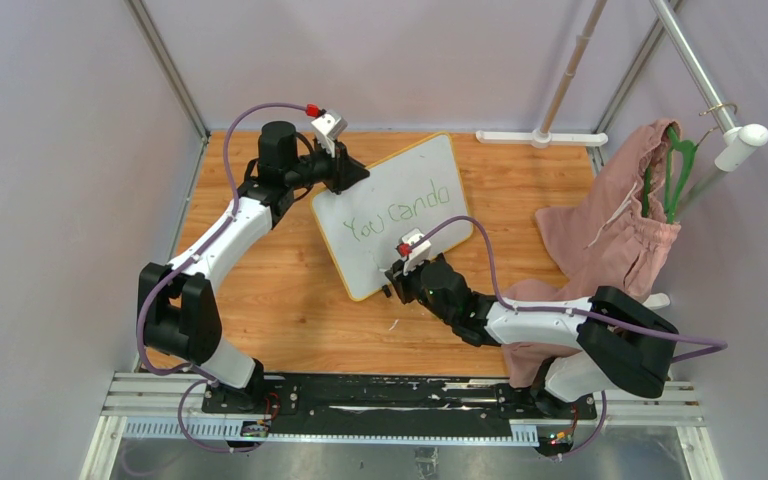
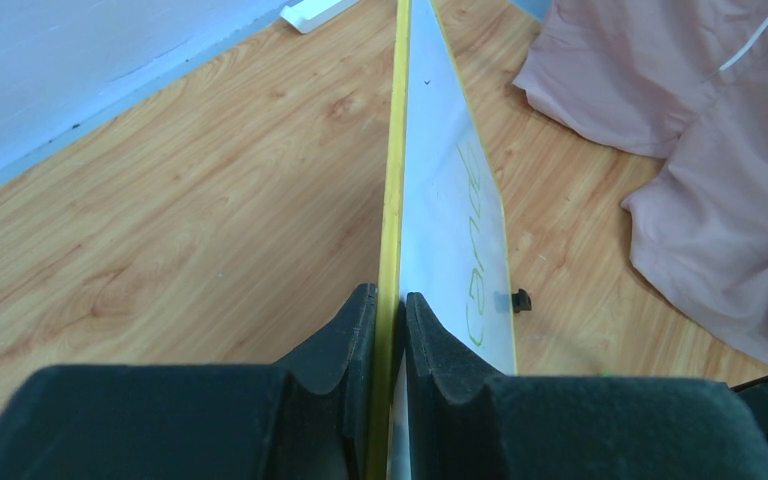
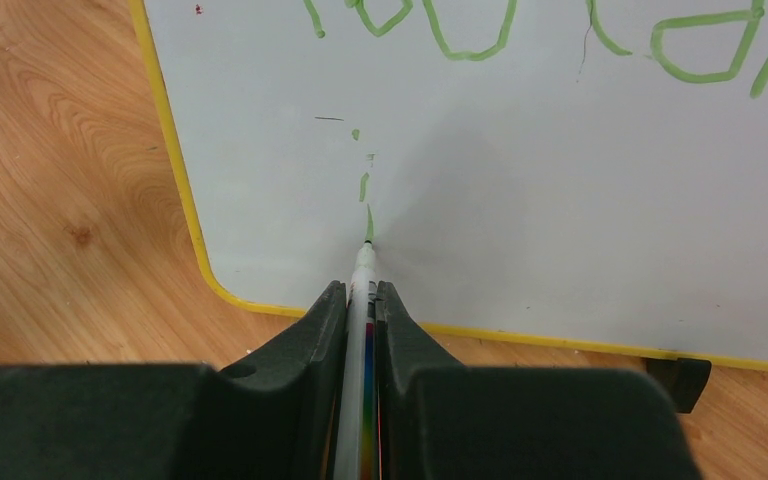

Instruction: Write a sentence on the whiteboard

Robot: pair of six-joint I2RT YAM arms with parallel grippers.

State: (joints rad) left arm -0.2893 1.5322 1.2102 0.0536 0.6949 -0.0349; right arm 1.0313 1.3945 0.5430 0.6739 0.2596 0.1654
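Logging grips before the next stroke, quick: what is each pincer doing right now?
Left pincer: closed on the whiteboard, clamping its yellow edge.
Right pincer: closed on a marker, tip touching the whiteboard.

The sentence is showing in green handwriting on the whiteboard at the centre of the top view, reading "You can do" in one slanting line. Along the upper edge of the right wrist view the same letters are appearing upright and cut off, too partial to read.
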